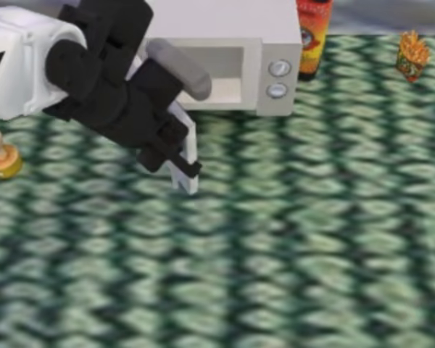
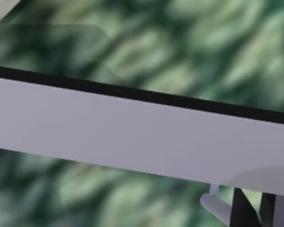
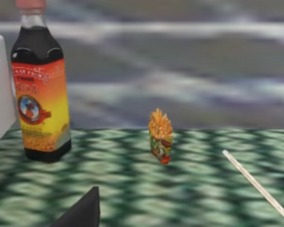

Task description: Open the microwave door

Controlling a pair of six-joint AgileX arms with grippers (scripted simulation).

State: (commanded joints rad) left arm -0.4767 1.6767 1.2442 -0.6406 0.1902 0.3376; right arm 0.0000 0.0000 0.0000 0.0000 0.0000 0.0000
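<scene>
The microwave point(image 1: 225, 54) is seen at the far edge of the table point(image 1: 312, 246), its cavity exposed and its two round knobs point(image 1: 278, 78) set on the narrow panel at its right end. The microwave door point(image 1: 188, 156) is swung outward from the left side of the cavity, so that it projects from the microwave's front toward the near side of the table and is viewed almost edge-on as a thin pale strip. The left gripper point(image 1: 175, 161) is placed at the door's free outer edge, in front of the microwave's left half; its dark fingers point(image 1: 167, 148) are closed against the door's edge, with the panel held between them. In the left wrist view the door point(image 2: 132, 132) fills the frame as a broad pale band with a dark line along one edge, the patterned green cloth being visible on both sides of it.

A dark sauce bottle point(image 1: 313, 32) with an orange label is set just beside the microwave's right end, and a small carton of fries point(image 1: 412, 54) stands farther to the right of the microwave. A small yellow toy point(image 1: 1, 156) with a wooden peg is found well to the left of the microwave's front. The right arm is not seen in the top view; whether its gripper is open or closed cannot be told.
</scene>
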